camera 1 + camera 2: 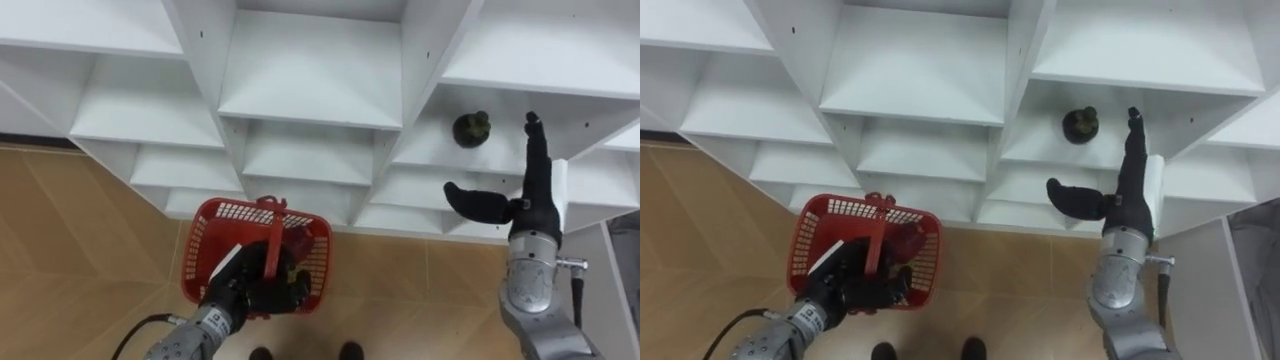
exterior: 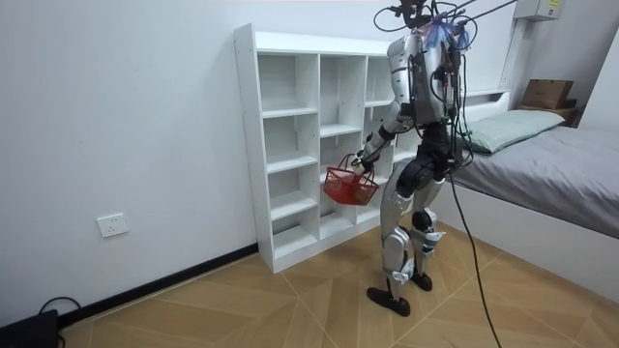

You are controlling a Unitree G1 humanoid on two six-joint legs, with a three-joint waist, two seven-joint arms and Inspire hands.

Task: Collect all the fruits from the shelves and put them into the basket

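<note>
A red plastic basket [image 1: 212, 244] [image 1: 821, 240] hangs from its handle, with my left hand [image 1: 247, 290] [image 1: 854, 288] shut on that handle. Something dark red lies inside it. A small dark green fruit [image 1: 472, 128] [image 1: 1080, 124] sits on a shelf in the right column of the white closet [image 1: 310, 70]. My right hand [image 1: 525, 196] [image 1: 1123, 190] is raised in front of that shelf, fingers straight and thumb spread, just right of and below the fruit, not touching it. In the room view I stand facing the closet [image 2: 290, 145] with the basket [image 2: 350, 186] held out in front.
The closet's other compartments look bare. Wooden floor [image 1: 70, 250] lies below it. A bed [image 2: 551, 164] stands to my right at the room view's right, and a wall socket [image 2: 113, 225] is at the left.
</note>
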